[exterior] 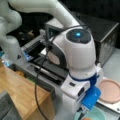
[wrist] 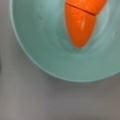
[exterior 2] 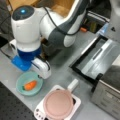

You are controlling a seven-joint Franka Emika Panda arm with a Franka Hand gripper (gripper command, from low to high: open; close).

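Note:
A teal bowl (exterior 2: pixel 28 83) sits on the grey table, and an orange toy carrot (exterior 2: pixel 30 85) lies in it. The wrist view looks straight down on the bowl (wrist: pixel 40 45), with the carrot's tip (wrist: pixel 81 27) pointing toward the bottom of the view. No fingers show there. My gripper (exterior: pixel 82 110) hangs just above the bowl (exterior: pixel 98 115) at a front view's bottom, under the white hand and its blue mount (exterior: pixel 91 98). In a front view the white hand (exterior 2: pixel 42 68) covers the fingers, which stand at the bowl's upper right rim.
A round pink pan (exterior 2: pixel 59 104) rests on a white square base (exterior 2: pixel 76 101) right of the bowl. A metal oven with its door (exterior 2: pixel 96 56) folded open stands at a front view's right. A wooden surface (exterior: pixel 22 92) lies at a front view's left.

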